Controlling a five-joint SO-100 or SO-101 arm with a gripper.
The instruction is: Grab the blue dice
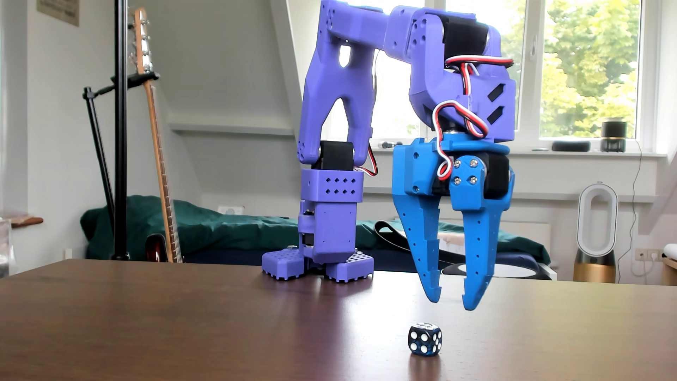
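Note:
The blue dice [425, 339] is a small dark-blue translucent cube with white pips. It rests on the brown wooden table [183, 322] in the lower middle of the other view. My gripper [451, 303] has bright-blue serrated jaws and hangs point-down from the purple arm [337, 110]. It is open with a narrow gap between the tips and holds nothing. Its tips are above the dice and a little to the right, clear of it and of the table.
The arm's purple base [318, 263] stands on the table's far edge. Behind the table are a black stand [120, 128], a guitar [157, 146], a green-covered bed [219, 227], a white fan [596, 230] and a window [586, 66].

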